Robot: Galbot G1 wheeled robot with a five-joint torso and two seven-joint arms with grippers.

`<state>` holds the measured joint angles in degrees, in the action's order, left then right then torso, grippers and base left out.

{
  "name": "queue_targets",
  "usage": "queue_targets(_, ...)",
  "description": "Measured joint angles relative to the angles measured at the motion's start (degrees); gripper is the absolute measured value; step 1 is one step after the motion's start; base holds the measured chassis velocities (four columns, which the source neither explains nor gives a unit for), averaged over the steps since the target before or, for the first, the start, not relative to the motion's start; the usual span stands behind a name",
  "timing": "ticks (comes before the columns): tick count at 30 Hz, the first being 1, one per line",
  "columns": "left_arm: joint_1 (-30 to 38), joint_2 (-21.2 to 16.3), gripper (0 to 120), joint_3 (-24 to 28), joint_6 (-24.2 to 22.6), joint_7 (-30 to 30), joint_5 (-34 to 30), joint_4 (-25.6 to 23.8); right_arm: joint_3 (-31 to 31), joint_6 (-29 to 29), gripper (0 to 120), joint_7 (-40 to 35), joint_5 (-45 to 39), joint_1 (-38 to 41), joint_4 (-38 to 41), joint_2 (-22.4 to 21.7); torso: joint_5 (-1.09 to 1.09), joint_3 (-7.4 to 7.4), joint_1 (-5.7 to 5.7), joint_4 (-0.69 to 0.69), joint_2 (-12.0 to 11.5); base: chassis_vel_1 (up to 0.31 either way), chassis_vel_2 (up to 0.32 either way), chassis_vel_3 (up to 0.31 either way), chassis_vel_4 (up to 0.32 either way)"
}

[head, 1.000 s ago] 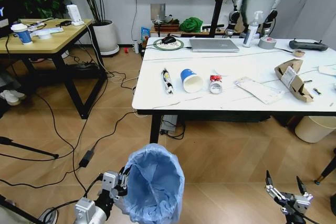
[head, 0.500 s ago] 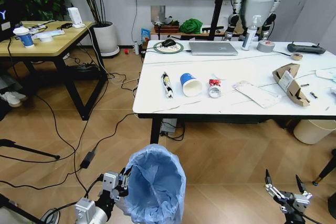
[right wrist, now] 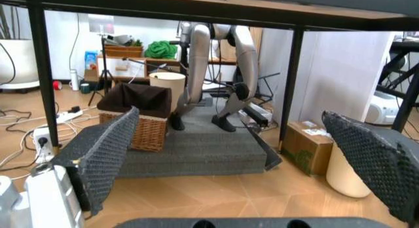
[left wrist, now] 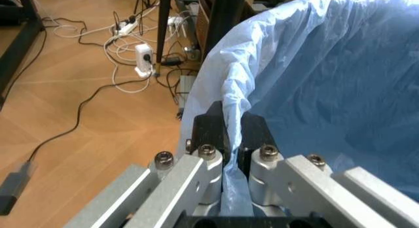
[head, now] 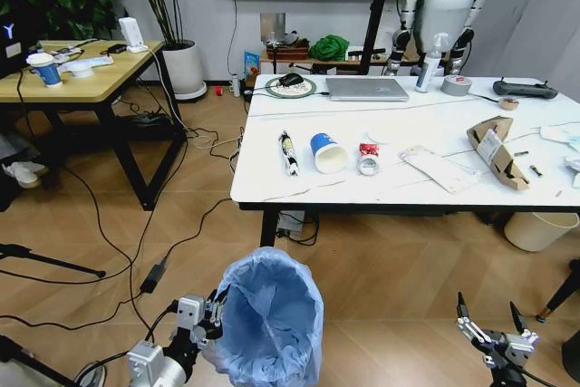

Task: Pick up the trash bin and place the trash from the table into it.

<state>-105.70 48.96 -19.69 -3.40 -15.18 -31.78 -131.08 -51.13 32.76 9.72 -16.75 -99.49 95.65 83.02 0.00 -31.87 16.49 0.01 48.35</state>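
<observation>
The trash bin [head: 269,319], lined with a crinkly light-blue bag, hangs at the bottom of the head view with my left gripper [head: 207,313] shut on its rim; the left wrist view shows the black pads [left wrist: 211,127] pinching the blue bag edge [left wrist: 230,110]. My right gripper [head: 488,316] is open low at the right, holding nothing. On the white marble table [head: 426,189] lies the trash: a black-white tube wrapper [head: 287,150], a blue-white cup [head: 328,152] on its side, a small red wrapper [head: 368,157], white paper [head: 438,168] and a torn brown box [head: 495,151].
A grey laptop [head: 366,88], tape roll [head: 455,85], spray bottle [head: 426,68] and a white humanoid robot [head: 444,8] stand at the table's far side. A cream bin [head: 538,229] sits under its right end. A wooden desk [head: 82,83] and floor cables [head: 149,274] are at left.
The whole head view has shifted slightly, so the table sits a little lower. Both grippers and the held bin keep their places in the picture.
</observation>
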Motion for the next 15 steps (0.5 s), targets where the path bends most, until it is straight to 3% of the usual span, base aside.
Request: queue_targets(15,-0.57,0.67,0,-0.04,-0.3,-0.22,-0.77,-0.85,0.0,0.07,100,0.0,0.09,-0.28,0.44,-0.01,0.0,-2.45,1.86,0.0,4.31,0.0,0.0,0.0,0.0)
